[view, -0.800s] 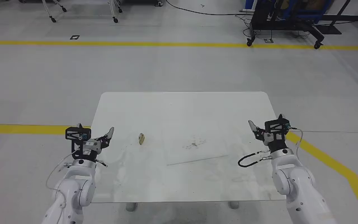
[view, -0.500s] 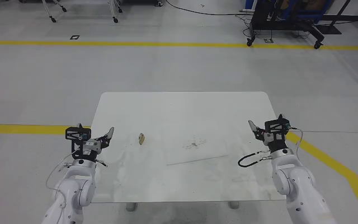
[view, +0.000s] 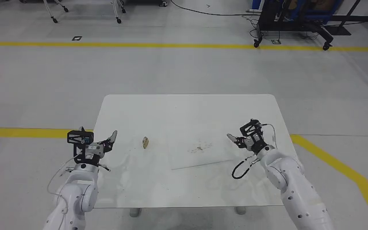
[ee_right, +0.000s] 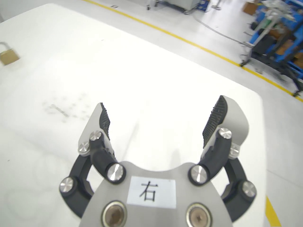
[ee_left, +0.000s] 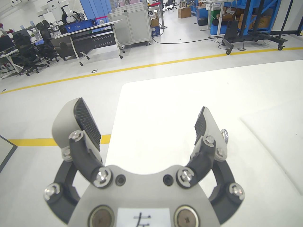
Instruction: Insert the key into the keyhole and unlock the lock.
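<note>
Table seen from above, white, on a pale workshop floor crossed by yellow lines. A small brass padlock stands upright on the left half of the table, with bare surface all around it. The left gripper hangs at the table's left edge, level with the padlock and near it but not touching. Its 2 fingers are spread apart and hold nothing. The right gripper is over the right half of the table, well apart from the padlock, and its 2 fingers are also spread and empty. A patch of faint grey scuff marks lies between the padlock and the right gripper, closer to the gripper. The edge of a thin white sheet runs across the near part of the table.

Left wrist view: the left gripper has its 2 ribbed fingers wide apart, with the table's corner beyond them. A small shiny metal piece shows just past 1 finger; it is mostly hidden, so what it is cannot be told.

Right wrist view: the right gripper is wide open above the bare tabletop. The scuff marks lie just beside 1 finger. The padlock, with a brass body and a silver shackle, rests far off across the table.
</note>
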Tool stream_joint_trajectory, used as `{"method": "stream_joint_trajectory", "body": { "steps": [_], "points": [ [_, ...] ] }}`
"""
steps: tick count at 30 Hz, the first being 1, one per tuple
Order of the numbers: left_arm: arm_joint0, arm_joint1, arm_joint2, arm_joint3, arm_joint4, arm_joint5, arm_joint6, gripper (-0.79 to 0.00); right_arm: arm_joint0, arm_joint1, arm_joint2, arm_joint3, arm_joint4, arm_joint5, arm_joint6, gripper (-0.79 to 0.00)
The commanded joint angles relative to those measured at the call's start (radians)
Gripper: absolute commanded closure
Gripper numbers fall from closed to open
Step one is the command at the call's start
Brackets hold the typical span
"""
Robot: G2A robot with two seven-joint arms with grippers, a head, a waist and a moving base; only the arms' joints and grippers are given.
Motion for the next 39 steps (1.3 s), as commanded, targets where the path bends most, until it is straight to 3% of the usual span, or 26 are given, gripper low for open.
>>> {"method": "stream_joint_trajectory", "body": {
  "steps": [1, 9, 13, 16, 18, 23, 34, 39],
  "points": [
    [0.0, 0.0, 0.0, 0.0, 0.0, 0.0, 0.0, -0.785, 0.044, 0.0, -0.02, 0.047, 0.023, -0.105, -0.001, -0.785],
    [0.0, 0.0, 0.0, 0.0, 0.0, 0.0, 0.0, -0.785, 0.19, 0.005, -0.105, 0.258, 0.11, -0.537, -0.027, -0.785],
    [0.0, 0.0, 0.0, 0.0, 0.0, 0.0, 0.0, -0.785, 0.247, 0.002, -0.149, 0.324, 0.082, -0.621, -0.071, -0.785],
    [0.0, 0.0, 0.0, 0.0, 0.0, 0.0, 0.0, -0.785, 0.277, 0.0, -0.21, 0.349, 0.031, -0.625, -0.151, -0.776],
    [0.0, 0.0, 0.0, 0.0, 0.0, 0.0, 0.0, -0.785, 0.316, -0.001, -0.253, 0.397, 0.004, -0.625, -0.181, -0.628],
    [0.0, 0.0, 0.0, 0.0, 0.0, 0.0, 0.0, -0.785, 0.412, -0.013, -0.376, 0.503, -0.057, -0.625, -0.245, -0.483],
    [0.0, 0.0, 0.0, 0.0, 0.0, 0.0, 0.0, -0.785, 0.545, -0.041, -0.522, 0.676, -0.155, -0.623, -0.339, -0.366],
    [0.0, 0.0, 0.0, 0.0, 0.0, 0.0, 0.0, -0.785, 0.574, -0.053, -0.551, 0.715, -0.183, -0.585, -0.356, -0.212]
  ]
}}
